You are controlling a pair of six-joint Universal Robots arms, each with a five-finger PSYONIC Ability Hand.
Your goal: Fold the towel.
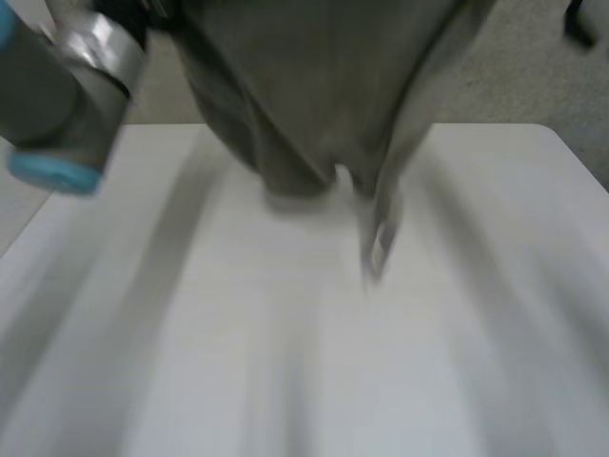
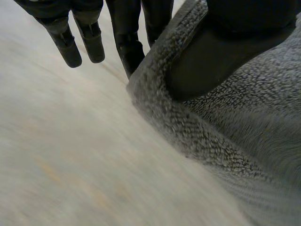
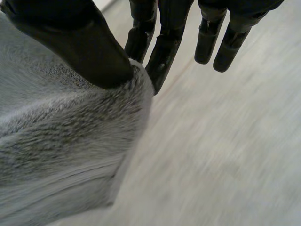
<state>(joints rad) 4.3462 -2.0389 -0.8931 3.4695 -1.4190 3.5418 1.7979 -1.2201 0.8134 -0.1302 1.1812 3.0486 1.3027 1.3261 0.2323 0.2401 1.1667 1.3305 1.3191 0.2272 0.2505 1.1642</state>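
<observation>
Towel point(image 1: 314, 95), grey and fluffy, hangs above the white table point(image 1: 285, 381), with the left hand point(image 2: 221, 56) and the right hand point(image 3: 80, 47) each pinching a corner between thumb and fingers. The next move probably calls for level hands and a taut top edge. Lowering evenly should let the cloth spread flat without bunching.

Head camera overhead; wrist cameras close, sharing towel point(image 2: 244, 136).

Nothing can be read: no writing, label, brand or number stands on the grey towel point(image 1: 314, 86), the white tabletop point(image 1: 285, 362) or the arm's light-blue cap point(image 1: 52, 174) at the upper left of the frame.
</observation>
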